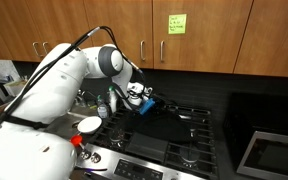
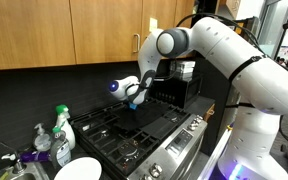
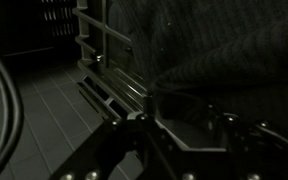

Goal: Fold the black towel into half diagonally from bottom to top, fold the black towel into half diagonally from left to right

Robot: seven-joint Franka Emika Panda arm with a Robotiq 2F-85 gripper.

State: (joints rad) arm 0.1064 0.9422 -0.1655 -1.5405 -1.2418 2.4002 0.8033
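One gripper [image 1: 142,100] hangs low over the back part of the cooktop [image 1: 184,140]. It is close above the black towel [image 3: 219,50], whose weave fills the upper right of the wrist view beside a burner grate [image 3: 109,55]. That low stance probably suits taking or letting go a corner for a diagonal fold. The fingers stand apart and do not pinch the cloth.
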